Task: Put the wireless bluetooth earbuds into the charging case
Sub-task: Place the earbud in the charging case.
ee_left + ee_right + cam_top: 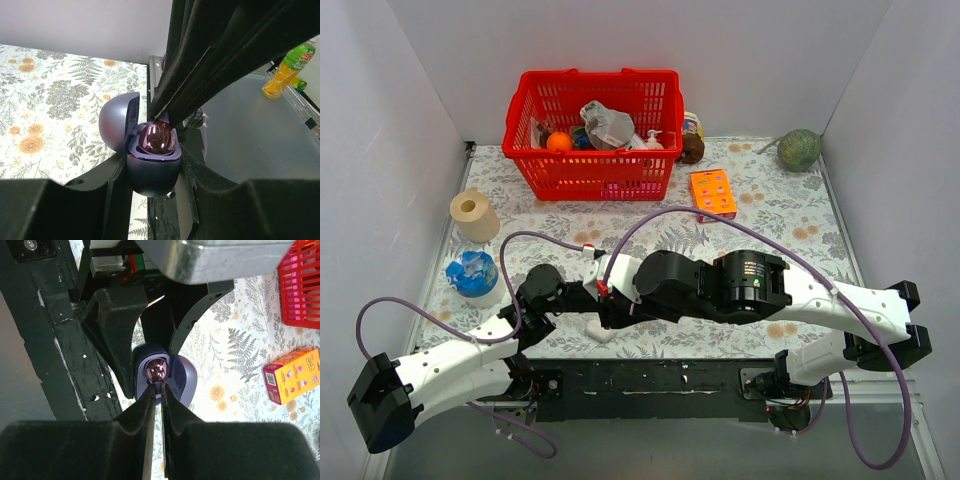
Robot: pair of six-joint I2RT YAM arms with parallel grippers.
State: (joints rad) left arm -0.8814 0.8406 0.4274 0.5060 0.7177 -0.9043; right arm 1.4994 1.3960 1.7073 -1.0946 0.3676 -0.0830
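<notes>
My left gripper (152, 167) is shut on the charging case (152, 175), a lavender-blue oval with its lid (117, 122) hinged open to the left. It holds the case above the table's near edge. One glossy purple earbud (159, 139) sits in the case's mouth. My right gripper (157, 386) comes down from above, its fingers almost together and pinching the edge of that earbud (158, 370) at the case (142, 357). A second earbud is not visible. In the top view both grippers meet (608, 303) and the right arm hides the case.
A red basket (590, 135) of items stands at the back. A paper roll (475, 215) and a blue object (473, 272) lie left, an orange box (713, 192) and a green melon (799, 150) right. A white lump (603, 335) lies by the black front rail (650, 380).
</notes>
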